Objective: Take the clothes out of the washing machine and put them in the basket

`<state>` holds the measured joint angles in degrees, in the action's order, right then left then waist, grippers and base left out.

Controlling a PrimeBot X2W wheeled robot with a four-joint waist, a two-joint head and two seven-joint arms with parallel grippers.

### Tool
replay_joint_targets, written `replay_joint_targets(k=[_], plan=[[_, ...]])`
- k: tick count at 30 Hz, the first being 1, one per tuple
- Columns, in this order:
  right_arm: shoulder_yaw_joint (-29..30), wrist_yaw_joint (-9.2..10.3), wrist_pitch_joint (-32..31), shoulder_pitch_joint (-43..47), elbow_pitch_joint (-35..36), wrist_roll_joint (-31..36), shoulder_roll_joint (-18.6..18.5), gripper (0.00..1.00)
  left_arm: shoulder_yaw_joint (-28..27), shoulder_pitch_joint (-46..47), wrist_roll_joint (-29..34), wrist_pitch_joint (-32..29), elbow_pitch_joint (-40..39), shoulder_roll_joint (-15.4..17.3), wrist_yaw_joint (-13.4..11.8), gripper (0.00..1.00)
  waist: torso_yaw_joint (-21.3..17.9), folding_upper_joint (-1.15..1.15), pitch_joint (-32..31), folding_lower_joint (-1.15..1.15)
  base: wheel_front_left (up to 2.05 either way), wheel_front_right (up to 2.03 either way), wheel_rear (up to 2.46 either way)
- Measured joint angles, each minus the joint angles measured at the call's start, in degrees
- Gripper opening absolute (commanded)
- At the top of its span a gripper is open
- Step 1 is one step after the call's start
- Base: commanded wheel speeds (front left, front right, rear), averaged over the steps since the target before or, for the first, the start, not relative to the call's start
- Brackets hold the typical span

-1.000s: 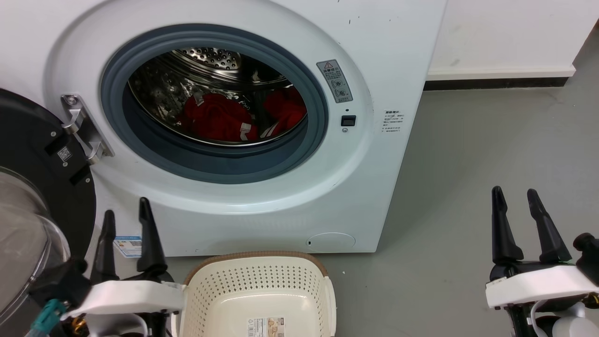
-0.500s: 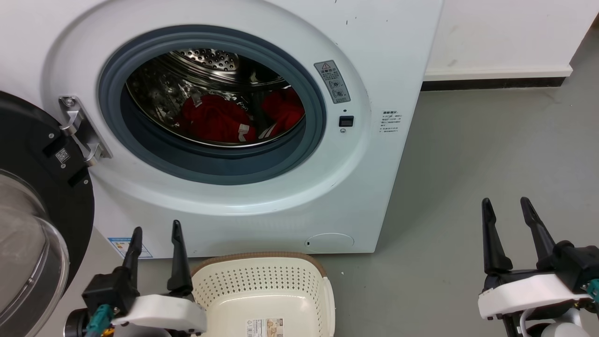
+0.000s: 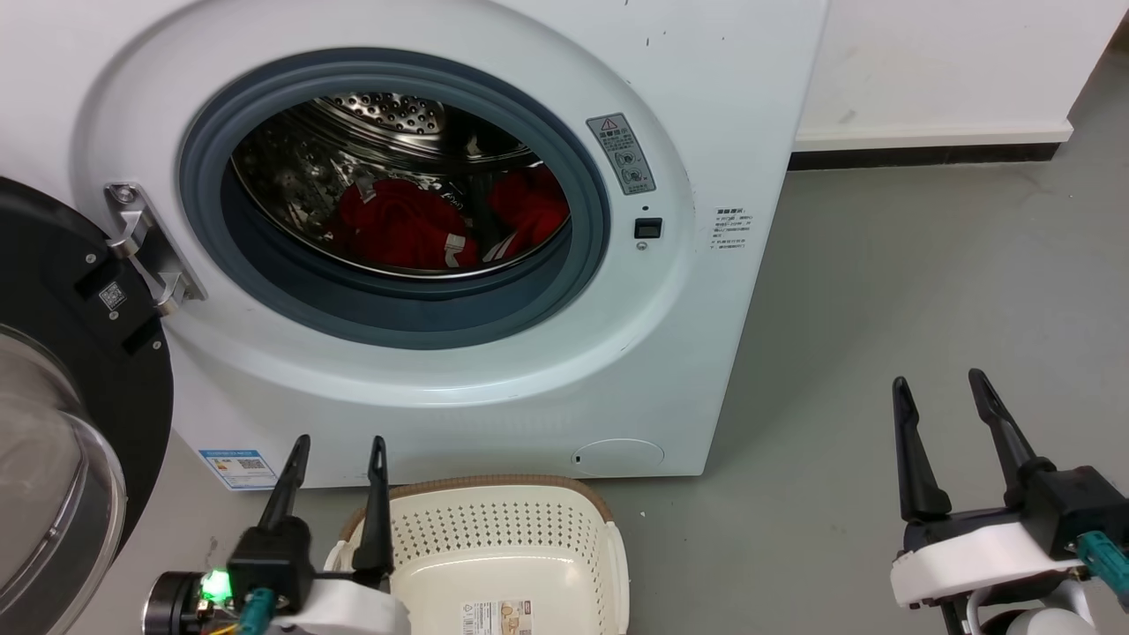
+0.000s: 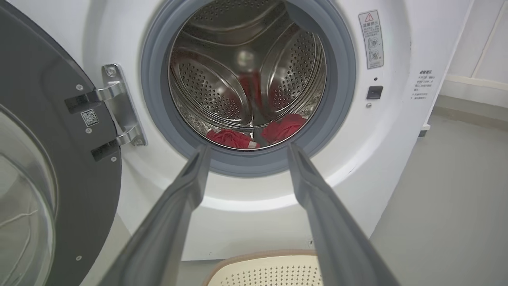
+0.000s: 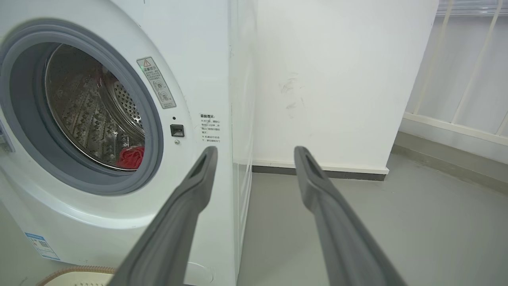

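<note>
The big white washing machine point(image 3: 723, 79) fills the upper left of the head view, and the frame cuts off its top. Its round black door point(image 3: 53, 291) hangs open at the left edge, only partly showing. The red clothes point(image 3: 401, 225) with white stripes lie low in the shiny drum point(image 3: 388, 115). The grey rubber ring point(image 3: 207, 176) hides their lower parts. The cream basket point(image 3: 494, 529) sits at the bottom middle, just before the machine, and its near end is cut off. The left gripper point(image 3: 340, 441) is at the lower left and covers part of the basket's left rim. Its fingers are spread and hold nothing. The right gripper point(image 3: 937, 379) is at the lower right over the grey floor point(image 3: 882, 265), wide and empty. The words on the warning sticker point(image 3: 622, 152) are too small to read.
</note>
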<state>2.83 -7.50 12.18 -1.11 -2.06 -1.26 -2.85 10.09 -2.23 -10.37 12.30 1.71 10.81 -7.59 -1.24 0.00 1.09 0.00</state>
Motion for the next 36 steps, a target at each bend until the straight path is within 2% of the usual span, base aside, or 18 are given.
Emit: replay_joint_targets(k=[4,7,13,21,26,36], plan=[[-0.5,-0.01,0.4,0.0,0.4,1.4,0.0,1.0,1.1,0.0,1.5,0.4,-0.2,0.0,-1.5,1.0,-0.1,0.0,0.0,0.0,0.0,0.0,0.0],[-0.3,0.0,0.9,0.1,0.4,1.5,0.0,1.0,0.9,0.0,1.5,0.7,-0.8,0.0,-1.6,1.0,-0.2,0.0,0.1,0.0,0.0,0.0,0.0],[-0.5,-0.01,1.5,0.3,-0.1,3.3,0.0,1.0,0.2,-0.4,2.1,1.4,-1.7,-0.5,0.1,1.0,-0.1,0.0,0.2,0.0,0.0,0.0,0.0],[0.3,-0.01,2.3,0.5,-2.5,1.3,0.0,1.0,-3.4,-1.4,4.0,2.1,-2.3,-2.8,3.6,1.0,-0.2,0.0,0.4,0.0,0.0,0.0,0.0],[0.6,-0.01,2.8,0.4,-2.6,2.8,0.0,1.0,-4.0,-1.9,7.5,2.6,-1.9,-3.7,4.6,1.0,-0.3,0.0,0.4,0.0,0.0,0.0,0.0],[0.6,-0.01,2.9,0.4,-3.1,2.7,0.0,1.0,-5.2,-1.9,8.7,2.8,-1.4,-4.4,6.2,1.0,-0.4,0.0,0.3,0.0,0.0,0.0,0.0]])
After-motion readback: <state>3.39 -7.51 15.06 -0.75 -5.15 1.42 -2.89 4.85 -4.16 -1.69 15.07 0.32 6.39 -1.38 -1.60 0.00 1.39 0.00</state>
